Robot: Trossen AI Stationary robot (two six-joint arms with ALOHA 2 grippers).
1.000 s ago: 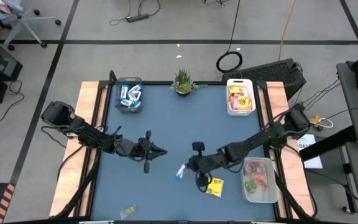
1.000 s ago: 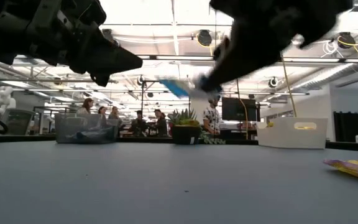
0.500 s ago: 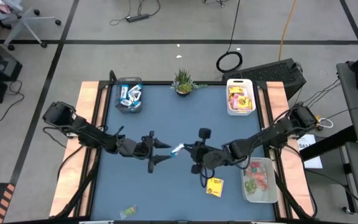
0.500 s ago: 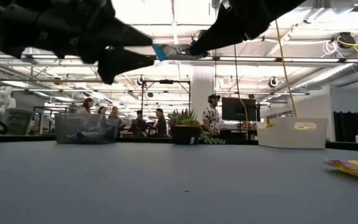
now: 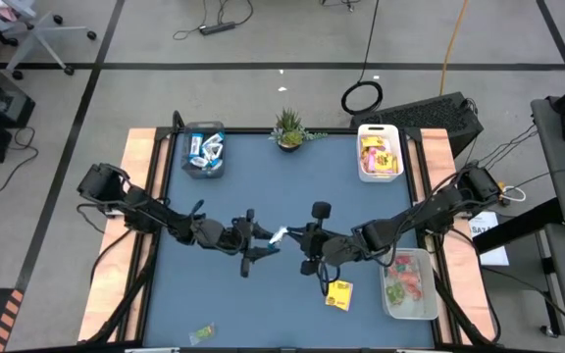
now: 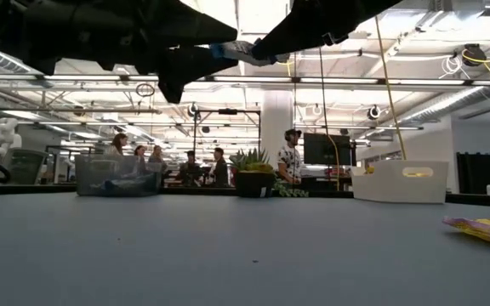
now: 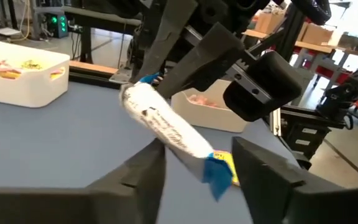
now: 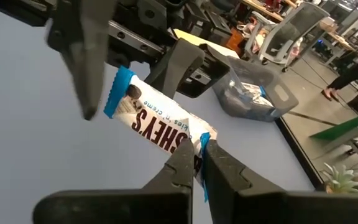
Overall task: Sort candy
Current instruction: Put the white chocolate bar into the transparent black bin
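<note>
A slim blue-and-white candy bar point(image 8: 157, 127) hangs in the air over the table's middle, with my right gripper point(image 8: 197, 163) shut on one end. My left gripper point(image 7: 197, 152) is open and faces it from the table's left. Its two fingers stand on either side of the bar's free blue end point(image 7: 218, 175), and I see no touch. From above, the left gripper point(image 5: 263, 243), the bar point(image 5: 279, 234) and the right gripper point(image 5: 298, 236) form one line. A yellow packet point(image 5: 338, 294) and a small green piece point(image 5: 203, 334) lie flat on the table. My right gripper pinches the bar's blue crimped end point(image 8: 201, 142) between its two fingertips. The fingers come nearly level from the table's right side and lie along the bar. The bar is lifted clear of the table and sticks out roughly level toward my left gripper.
A clear bin point(image 5: 204, 154) with blue-and-white bars stands far left, a white bin point(image 5: 380, 152) with yellow packets far right, and a potted plant point(image 5: 289, 128) between them. A clear tray point(image 5: 408, 282) with red and pink pieces sits near right. People stand beyond the far edge.
My right gripper has risen and turned, raising and turning the bar, which already stuck out toward the left well above the table. My left gripper has opened and moved toward the table's right, so that its fingers now stand around the bar's free end.
</note>
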